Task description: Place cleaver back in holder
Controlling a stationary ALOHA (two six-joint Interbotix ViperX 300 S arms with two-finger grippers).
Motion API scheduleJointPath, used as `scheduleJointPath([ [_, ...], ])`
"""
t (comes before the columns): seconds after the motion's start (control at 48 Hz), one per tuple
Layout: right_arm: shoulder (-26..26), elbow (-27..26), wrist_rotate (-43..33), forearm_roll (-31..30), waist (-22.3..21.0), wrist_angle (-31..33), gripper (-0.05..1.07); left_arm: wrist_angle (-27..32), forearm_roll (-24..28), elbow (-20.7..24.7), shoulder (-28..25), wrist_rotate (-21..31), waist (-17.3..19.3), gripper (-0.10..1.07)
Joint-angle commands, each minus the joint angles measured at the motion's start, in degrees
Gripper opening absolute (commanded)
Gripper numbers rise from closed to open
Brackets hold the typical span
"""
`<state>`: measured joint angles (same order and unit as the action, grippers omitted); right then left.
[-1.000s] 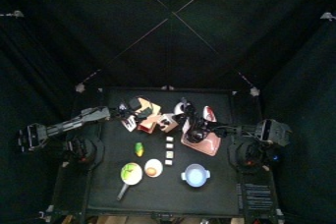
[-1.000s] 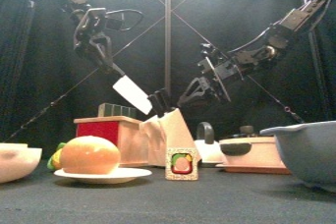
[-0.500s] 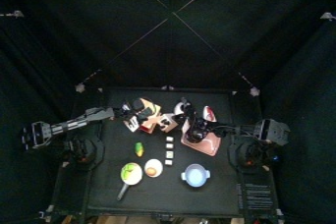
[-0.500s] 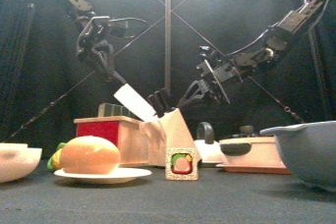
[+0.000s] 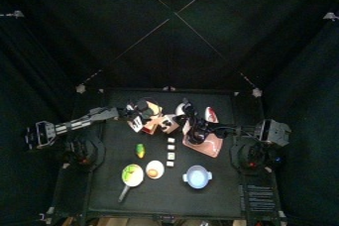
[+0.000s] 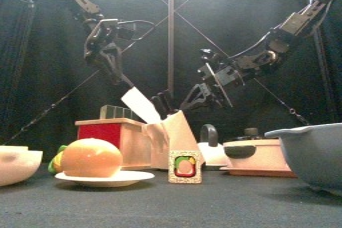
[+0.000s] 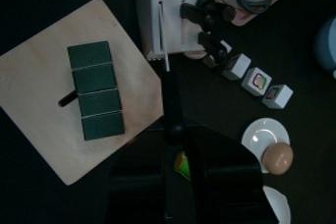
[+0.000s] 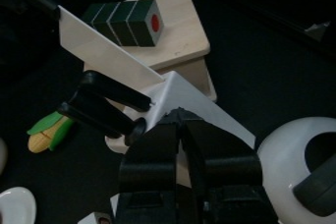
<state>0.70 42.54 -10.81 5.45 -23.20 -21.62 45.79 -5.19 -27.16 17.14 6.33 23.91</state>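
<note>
The holder [image 6: 118, 140] is a tan block with a pale top, standing left of centre; it also shows in the left wrist view [image 7: 46, 81] and the right wrist view [image 8: 182, 33]. My left gripper [image 6: 115, 70] is shut on the cleaver [image 6: 138, 103], whose pale blade slants down just above the holder's right side. In the left wrist view the blade [image 7: 168, 76] shows edge-on beside the dark slots. My right gripper [image 6: 191, 96] is shut on the edge of the holder, also seen in the right wrist view [image 8: 184, 95].
A pinkish-red board [image 6: 274, 170] with a black pot [image 6: 247, 150] lies to the right. Near the front are a grey bowl [image 6: 314, 152], a small picture cube [image 6: 186, 166], a plate with an egg [image 6: 91, 158], a white bowl [image 6: 14, 164] and corn [image 5: 141, 151].
My left gripper has carried the cleaver a little right and down, closer to the holder's top. The right gripper has stayed on the holder.
</note>
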Motion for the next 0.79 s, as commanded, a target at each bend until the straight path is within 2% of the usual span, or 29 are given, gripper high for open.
scheduleJointPath([
  [0.0, -0.53, -1.76, 0.00, -0.09, 0.00, 0.97, 0.31, 0.00, 0.09, 2.37, -0.18, -0.26, 0.00, 0.41],
  [0.521, 1.23, -3.60, 0.00, -0.09, 0.09, 2.99, 0.31, -0.88, 0.53, 5.10, -4.48, -0.44, 0.35, 0.43],
  [0.771, 1.23, -3.52, 0.00, -0.09, 0.09, 2.99, 0.31, -2.11, 0.88, 6.94, -7.38, -0.97, 0.35, 0.55],
])
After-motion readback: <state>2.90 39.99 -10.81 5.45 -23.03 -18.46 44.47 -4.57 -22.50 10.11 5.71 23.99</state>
